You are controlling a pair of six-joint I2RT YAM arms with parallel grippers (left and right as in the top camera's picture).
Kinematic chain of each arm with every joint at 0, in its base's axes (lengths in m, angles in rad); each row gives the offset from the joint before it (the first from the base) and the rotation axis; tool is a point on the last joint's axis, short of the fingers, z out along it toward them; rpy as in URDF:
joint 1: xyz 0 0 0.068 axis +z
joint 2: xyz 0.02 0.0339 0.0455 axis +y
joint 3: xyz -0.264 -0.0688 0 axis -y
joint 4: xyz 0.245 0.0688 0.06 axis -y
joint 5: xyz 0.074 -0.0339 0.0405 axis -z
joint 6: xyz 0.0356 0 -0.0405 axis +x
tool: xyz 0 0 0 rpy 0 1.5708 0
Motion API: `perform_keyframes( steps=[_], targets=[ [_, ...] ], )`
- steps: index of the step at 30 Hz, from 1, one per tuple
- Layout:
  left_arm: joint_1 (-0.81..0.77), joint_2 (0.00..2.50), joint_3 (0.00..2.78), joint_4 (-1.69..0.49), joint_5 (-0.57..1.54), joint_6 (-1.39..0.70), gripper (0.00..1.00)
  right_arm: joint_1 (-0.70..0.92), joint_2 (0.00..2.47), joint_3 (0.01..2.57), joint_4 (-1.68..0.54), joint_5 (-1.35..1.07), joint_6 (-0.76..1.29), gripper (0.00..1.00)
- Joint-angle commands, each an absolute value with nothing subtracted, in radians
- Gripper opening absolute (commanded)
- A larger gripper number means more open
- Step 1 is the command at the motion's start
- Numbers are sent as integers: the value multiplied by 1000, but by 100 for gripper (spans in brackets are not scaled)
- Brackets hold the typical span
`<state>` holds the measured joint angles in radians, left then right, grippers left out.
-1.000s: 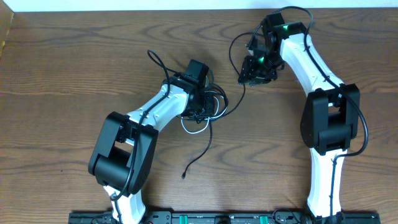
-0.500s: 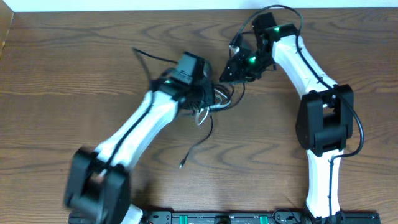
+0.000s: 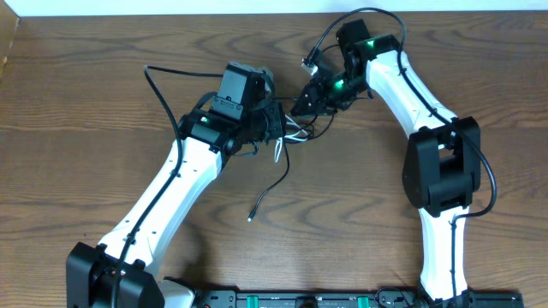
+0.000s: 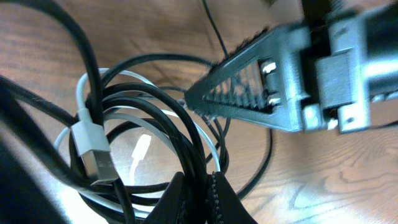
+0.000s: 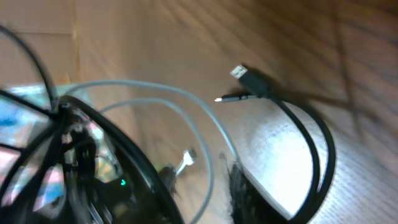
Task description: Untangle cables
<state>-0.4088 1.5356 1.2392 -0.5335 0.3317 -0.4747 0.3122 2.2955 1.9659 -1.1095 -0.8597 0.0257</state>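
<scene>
The cables are a bunch of black loops with one white/grey cord, held well above the table between the two arms. My left gripper is shut on the black strands, which shows in the left wrist view. There the white cord's USB plug hangs among the black loops. My right gripper is open with its tip at the bunch's upper right edge. In the blurred right wrist view the grey cord passes between its fingers, and a black plug end lies beyond.
One black cable tail trails down to a plug on the wooden table. Another black strand arcs out to the upper left of the left arm. The right arm's own wire loops at the back.
The left gripper has carried the bunch up, swinging the left arm out. The right gripper has followed left, closing in on the bunch.
</scene>
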Motion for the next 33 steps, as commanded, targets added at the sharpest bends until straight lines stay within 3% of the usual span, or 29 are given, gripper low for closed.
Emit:
perform_keyframes(
  steps=[1, 3, 9, 23, 33],
  targets=[
    [-387, 1532, 1286, -513, 341, -477, 7, 352, 2302, 1952, -1115, -684, 104, 7],
    [-373, 1527, 1314, -513, 369, -477, 7, 375, 2302, 1938, -1112, -608, 153, 1],
    [-298, 1496, 1391, -514, 538, -498, 8, 385, 2303, 1919, -1099, -458, 274, 1],
    [84, 1400, 1399, -516, 1058, -510, 7, 139, 2303, 1919, -1176, -205, 303, 1],
    [204, 1402, 1399, -519, 1114, -439, 8, -8, 2302, 1920, -1196, -182, 299, 1]
  ],
)
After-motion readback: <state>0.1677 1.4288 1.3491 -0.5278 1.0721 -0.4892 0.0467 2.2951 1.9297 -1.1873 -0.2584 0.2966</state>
